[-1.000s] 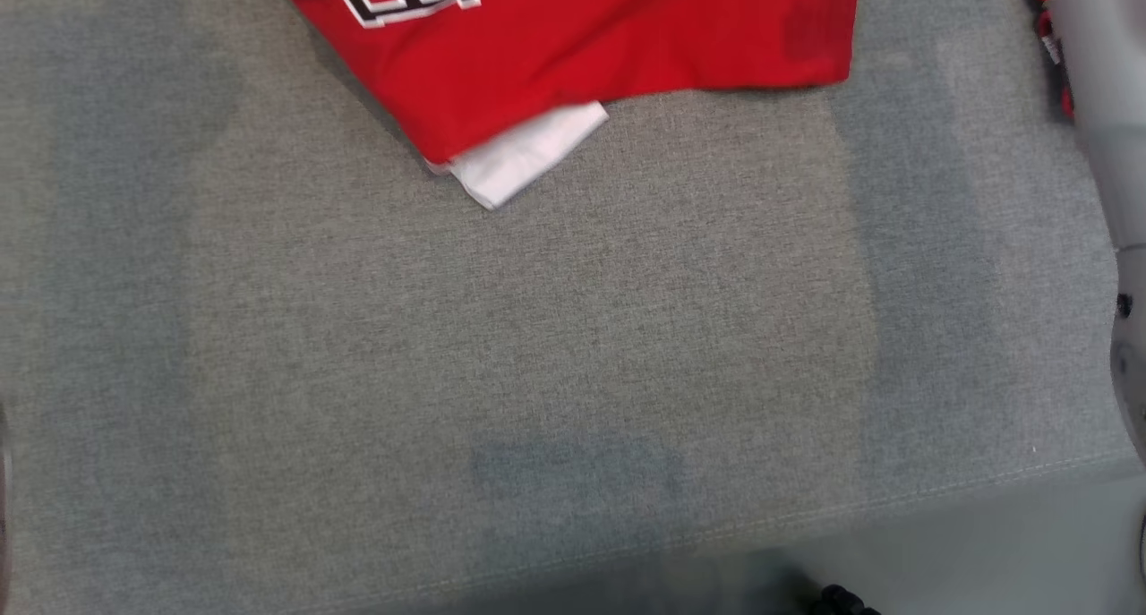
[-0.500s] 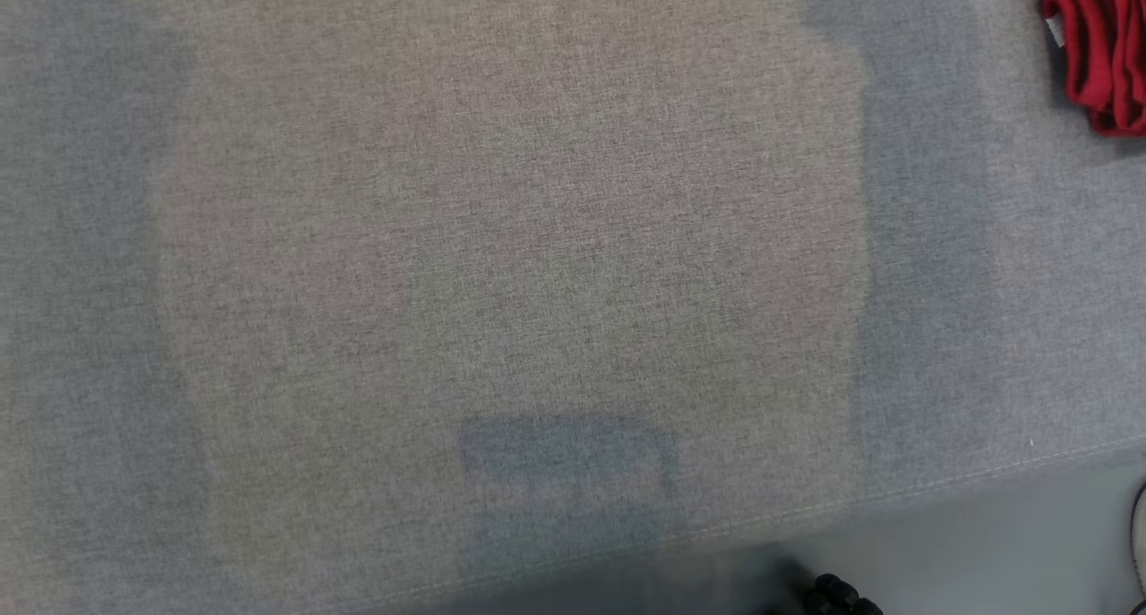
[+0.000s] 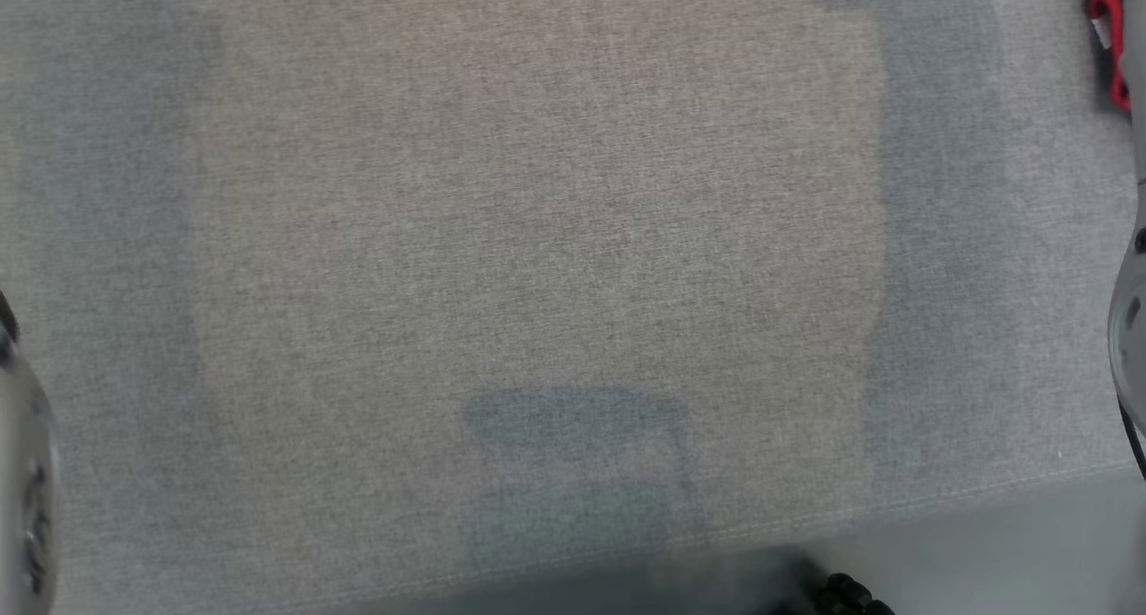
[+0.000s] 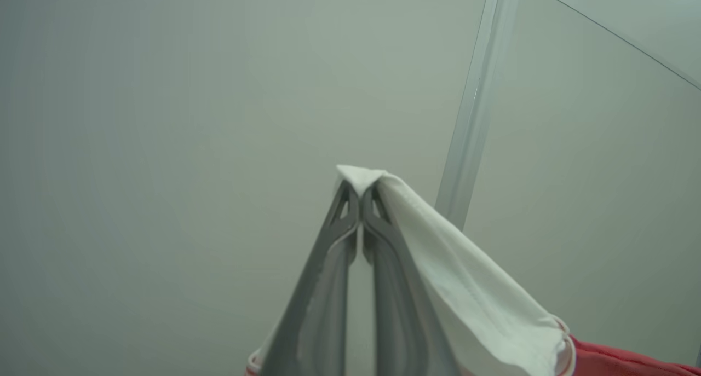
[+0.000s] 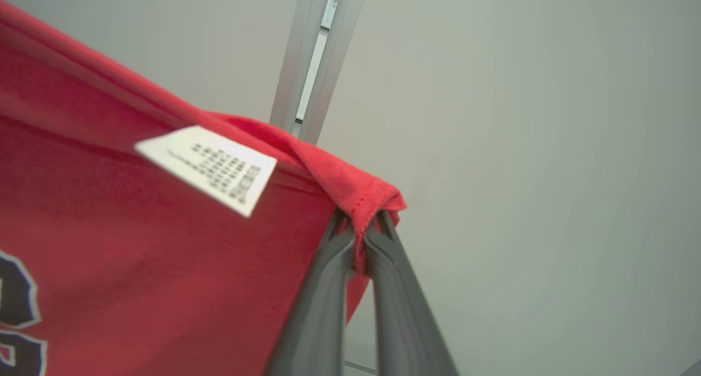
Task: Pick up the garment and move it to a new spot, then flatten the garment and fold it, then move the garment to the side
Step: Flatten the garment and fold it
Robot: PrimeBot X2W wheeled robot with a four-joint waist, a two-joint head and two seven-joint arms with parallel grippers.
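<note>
The garment is a red jersey with white sleeves and dark lettering. In the left wrist view my left gripper (image 4: 360, 191) is shut on a white corner of the garment (image 4: 465, 288), which hangs down to the right of the fingers. My right gripper (image 5: 361, 225) is shut on a bunched red edge of the garment (image 5: 164, 244) in the right wrist view, where a white care label (image 5: 211, 168) shows. Both grippers face a pale wall, with the cloth held up. The head view has a sliver of another red cloth (image 3: 1110, 51) at the top right edge.
A wide grey fabric surface (image 3: 537, 239) lies below the head camera, its front seam running along the bottom right. Pale forearms sit at the left edge (image 3: 22, 481) and the right edge (image 3: 1130, 328). An aluminium post (image 5: 312, 53) stands against the wall.
A second ago the red garment hung into the top of the head view; it has since risen out of it. Both forearms have come into the edges.
</note>
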